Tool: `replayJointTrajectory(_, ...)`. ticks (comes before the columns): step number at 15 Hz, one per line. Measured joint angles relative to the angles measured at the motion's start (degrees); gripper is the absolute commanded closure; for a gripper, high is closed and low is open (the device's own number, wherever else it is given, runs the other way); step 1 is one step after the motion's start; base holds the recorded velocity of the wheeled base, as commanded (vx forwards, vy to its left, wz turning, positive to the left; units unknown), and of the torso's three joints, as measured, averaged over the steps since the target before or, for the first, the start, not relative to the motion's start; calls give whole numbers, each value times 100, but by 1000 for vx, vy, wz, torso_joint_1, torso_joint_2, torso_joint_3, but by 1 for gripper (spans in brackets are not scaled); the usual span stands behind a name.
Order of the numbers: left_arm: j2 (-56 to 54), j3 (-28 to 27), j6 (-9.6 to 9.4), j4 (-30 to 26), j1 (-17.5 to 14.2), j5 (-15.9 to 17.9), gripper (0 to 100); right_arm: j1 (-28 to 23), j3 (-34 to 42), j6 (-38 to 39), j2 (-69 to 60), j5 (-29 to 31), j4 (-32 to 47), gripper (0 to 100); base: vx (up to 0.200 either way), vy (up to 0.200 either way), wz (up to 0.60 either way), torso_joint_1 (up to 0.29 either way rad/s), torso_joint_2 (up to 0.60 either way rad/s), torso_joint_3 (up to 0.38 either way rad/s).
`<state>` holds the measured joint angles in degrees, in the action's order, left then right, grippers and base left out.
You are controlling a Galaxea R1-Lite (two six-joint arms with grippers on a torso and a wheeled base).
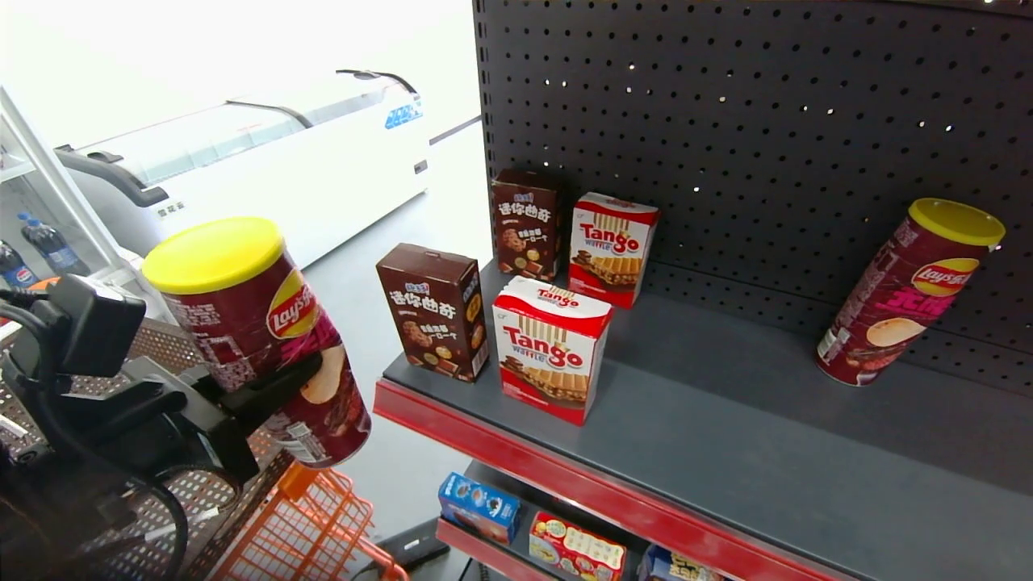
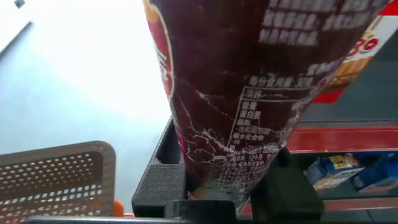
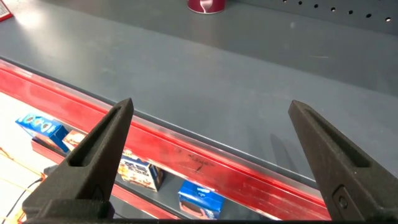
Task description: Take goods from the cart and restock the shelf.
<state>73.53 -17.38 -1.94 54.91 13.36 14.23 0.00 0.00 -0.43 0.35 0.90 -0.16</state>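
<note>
You are in the carry step. Your left gripper is clamped on a chip canister with a yellow lid, gripping it low on the body with one finger across the printed front. Most of the tube and the lid stand above the jaws, slightly tilted. The canister hangs above the orange cart, short of the red front edge of the shelf, and the grey deck lies off to that gripper's right. Your right gripper is empty, its fingers spread wide, and it hovers just over the shelf's front lip. The next move likely calls for carrying the canister rightward over the lip, clear of the near chocolate cookie box and the wafer box beside it. From there it would go onto bare deck, perhaps toward the matching canister that stands upright near the pegboard well beyond both grippers. Mind the low hold, since a tall tube gripped near its base may tip as you set it down.
</note>
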Motion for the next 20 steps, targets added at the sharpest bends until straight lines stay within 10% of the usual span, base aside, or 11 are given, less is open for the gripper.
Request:
replayJointTrajectory(14, -20, 143, 28, -2, 612, 1802, 100, 0, 0, 0, 0, -1, 2, 0, 0, 0, 0, 0, 0, 0)
replayJointTrajectory(20, -24, 176, 27, 40, 1111, 1851, 100, 0, 0, 0, 0, -1, 2, 0, 0, 0, -300, 0, 0, 1)
